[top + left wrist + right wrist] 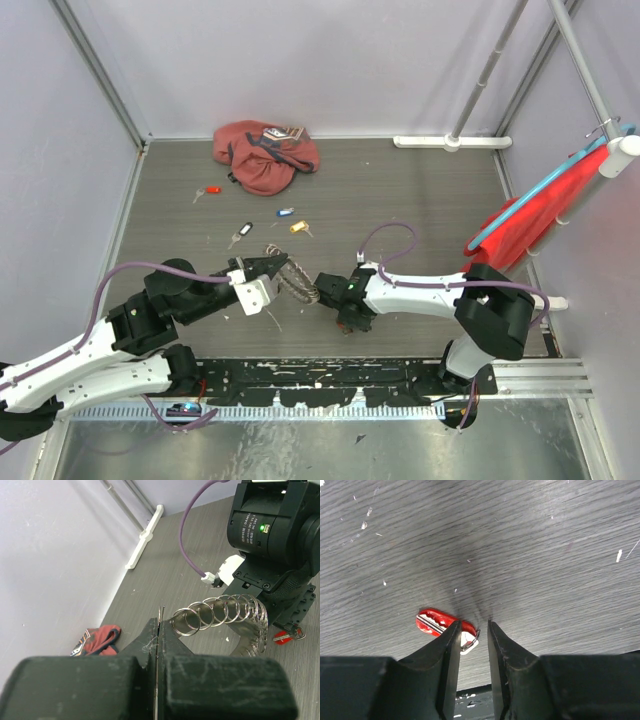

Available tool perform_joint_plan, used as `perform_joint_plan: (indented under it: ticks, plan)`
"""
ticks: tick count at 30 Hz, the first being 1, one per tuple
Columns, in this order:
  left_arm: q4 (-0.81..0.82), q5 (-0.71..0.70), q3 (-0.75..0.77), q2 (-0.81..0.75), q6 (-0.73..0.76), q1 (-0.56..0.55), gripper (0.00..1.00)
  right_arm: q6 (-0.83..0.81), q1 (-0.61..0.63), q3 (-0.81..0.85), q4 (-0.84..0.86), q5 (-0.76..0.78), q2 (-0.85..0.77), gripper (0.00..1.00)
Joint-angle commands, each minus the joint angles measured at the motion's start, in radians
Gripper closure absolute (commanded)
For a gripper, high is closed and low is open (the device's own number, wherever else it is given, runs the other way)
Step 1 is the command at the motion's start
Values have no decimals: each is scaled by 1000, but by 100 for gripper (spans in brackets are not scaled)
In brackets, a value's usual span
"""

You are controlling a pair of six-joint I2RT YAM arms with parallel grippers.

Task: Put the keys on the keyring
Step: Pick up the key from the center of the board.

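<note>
My left gripper is shut on a thin silver end of the keyring and holds the bunch well above the table. In the left wrist view its jaws pinch the wire's end, and the rings trail off in a coil. My right gripper points down at the table beside the bunch. In the right wrist view it is slightly open over a red-headed key, with the key's small ring between the fingertips. Red, black, blue and yellow keys lie further back.
A reddish-pink cloth bag lies at the back of the table and also shows in the left wrist view. A red cloth on a blue hoop hangs at the right wall. A white pole foot sits at the back right.
</note>
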Motion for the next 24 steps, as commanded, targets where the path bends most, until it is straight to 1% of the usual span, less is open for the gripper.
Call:
perform_joint_plan:
  ticks: [1,9,12,14,17,20,24]
  plan:
    - [63,1,32,-6,7,0,100,11,2,-10,22,2,-12,69]
    - [61,3,31,-7,6,0,100,16,4,-27,29,-6,-28,78]
    - [61,1,31,-7,7,-1,100,18,4,-30,28,2,-46,86]
    - [61,3,32,-7,5,-1,100,21,4,-32,21,15,-67,93]
    - [60,2,33,-8,5,-1,100,22,4,-29,3,45,-104,99]
    - [60,-1,37,-5,-1,0,100,-19,3,-10,-4,97,-175,99]
    - [63,0,43,5,-19,-1,100,-190,4,65,-43,219,-277,99]
